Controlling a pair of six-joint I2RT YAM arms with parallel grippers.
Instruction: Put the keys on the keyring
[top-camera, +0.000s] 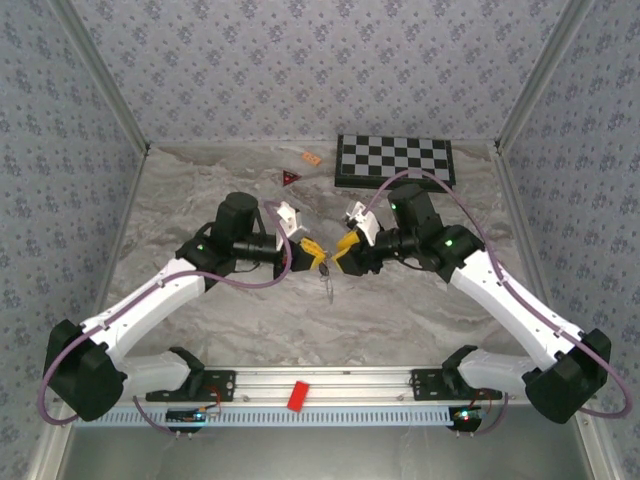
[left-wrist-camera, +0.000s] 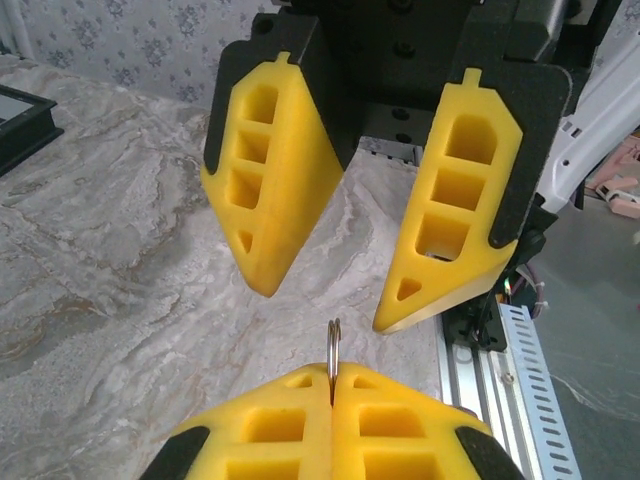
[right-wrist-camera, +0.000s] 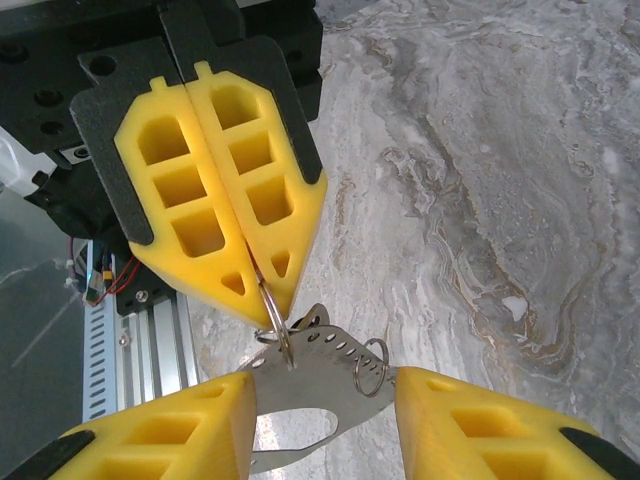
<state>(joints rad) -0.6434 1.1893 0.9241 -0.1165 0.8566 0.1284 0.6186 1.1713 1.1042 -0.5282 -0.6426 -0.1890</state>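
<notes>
My left gripper (left-wrist-camera: 333, 378) is shut on a thin steel split ring (left-wrist-camera: 333, 345), which stands up edge-on from between its yellow pads. In the right wrist view that ring (right-wrist-camera: 272, 305) passes through a hole in the keyring (right-wrist-camera: 340, 370), a flat silvery plate with a row of holes and a second small ring (right-wrist-camera: 370, 365). The keyring hangs under the left gripper (right-wrist-camera: 265, 298), above the marble. My right gripper (right-wrist-camera: 325, 382) is open, its fingers on either side of the plate. Both grippers (top-camera: 313, 250) (top-camera: 345, 250) meet tip to tip at mid-table, the keyring (top-camera: 325, 285) dangling below. No keys are in sight.
A checkerboard (top-camera: 395, 160) lies at the back right. A small red triangle (top-camera: 291, 178) and an orange chip (top-camera: 311, 157) sit near the back wall. The aluminium rail (top-camera: 380, 385) with a red block (top-camera: 297, 395) runs along the near edge. Patterned walls close in both sides.
</notes>
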